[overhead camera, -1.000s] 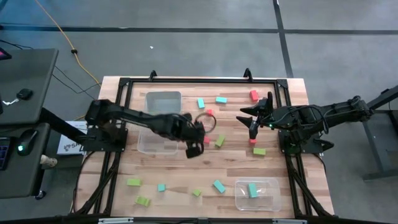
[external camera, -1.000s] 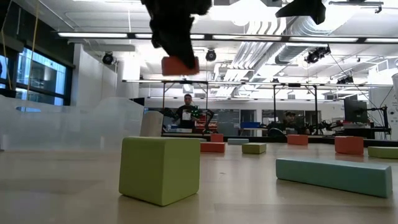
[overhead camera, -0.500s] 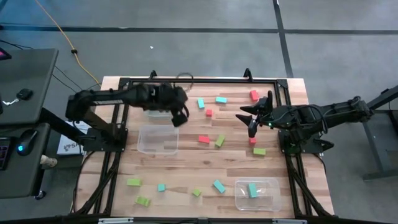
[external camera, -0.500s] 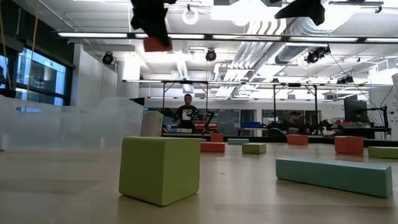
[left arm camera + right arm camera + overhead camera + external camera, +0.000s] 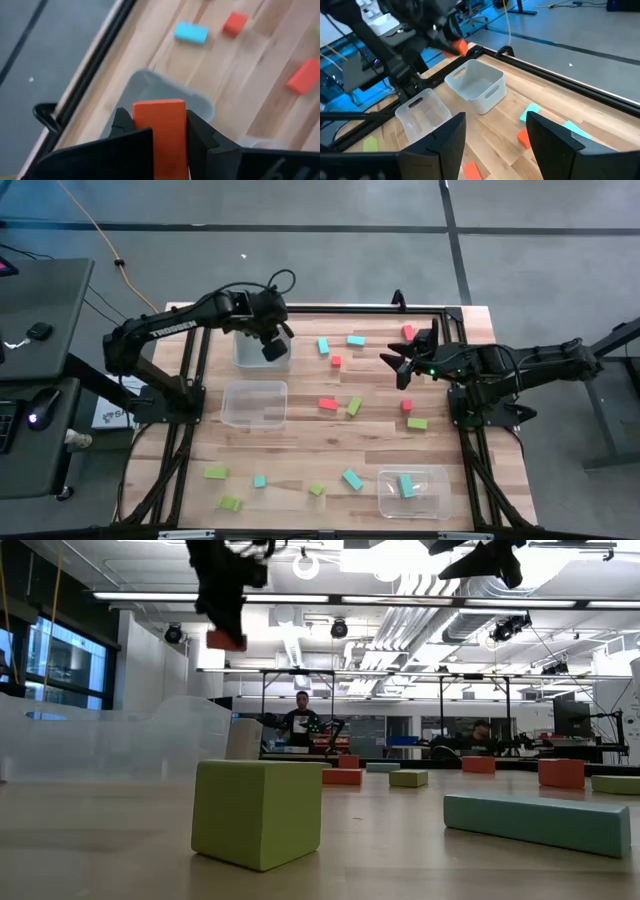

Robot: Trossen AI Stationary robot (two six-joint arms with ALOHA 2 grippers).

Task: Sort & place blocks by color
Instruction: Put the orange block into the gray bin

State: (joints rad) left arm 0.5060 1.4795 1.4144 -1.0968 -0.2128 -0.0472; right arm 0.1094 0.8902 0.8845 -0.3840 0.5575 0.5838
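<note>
From above, I am holding my left gripper (image 5: pixel 274 348) over the far clear tub (image 5: pixel 250 340); my right gripper (image 5: pixel 398 366) is waiting, jaws spread, near the scattered blocks. From table height, the red block (image 5: pixel 226 639) is hanging high in my pinch. Through my left wrist, it is poised above the tub, so next I judge: lowering and releasing.

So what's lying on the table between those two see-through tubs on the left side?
Nothing: in the high view, only bare wood separates the upper tub from the lower tub. The left gripper hangs over the upper one, holding a red block.
</note>
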